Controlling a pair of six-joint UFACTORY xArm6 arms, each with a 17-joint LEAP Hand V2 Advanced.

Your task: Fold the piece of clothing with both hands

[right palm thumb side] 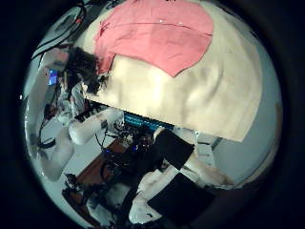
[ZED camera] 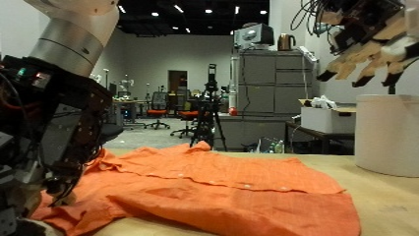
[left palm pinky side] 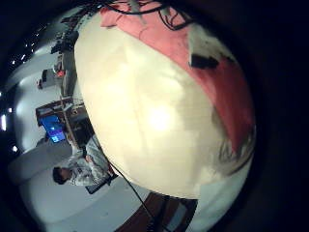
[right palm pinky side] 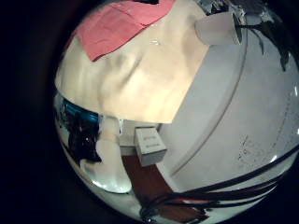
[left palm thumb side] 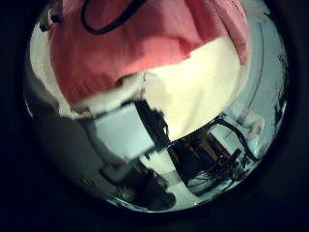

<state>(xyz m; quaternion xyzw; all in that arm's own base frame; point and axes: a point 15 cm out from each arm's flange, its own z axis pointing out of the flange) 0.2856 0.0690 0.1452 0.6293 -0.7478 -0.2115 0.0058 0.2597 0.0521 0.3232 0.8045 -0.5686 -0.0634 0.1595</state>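
An orange buttoned shirt (ZED camera: 216, 182) lies spread and rumpled on the pale table (ZED camera: 380, 202). My left hand (ZED camera: 50, 138) hangs low over the shirt's edge nearest the camera; whether it grips the cloth is hidden. The left thumb side palm view shows the shirt (left palm thumb side: 145, 43) close under the palm, and the left little finger side palm view shows it (left palm pinky side: 208, 72) beside bare table (left palm pinky side: 145, 116). My right hand (ZED camera: 367, 44) is raised high above the table's far side, fingers spread, holding nothing. The right palm views show the shirt (right palm thumb side: 157, 33) (right palm pinky side: 117, 23) well away from it.
A white cylinder (ZED camera: 389, 133) stands on the table below my right hand; it also shows in the right little finger side palm view (right palm pinky side: 220, 28). Grey cabinets (ZED camera: 269, 98) stand behind the table. The table's edge (right palm thumb side: 181, 129) runs near the right hand.
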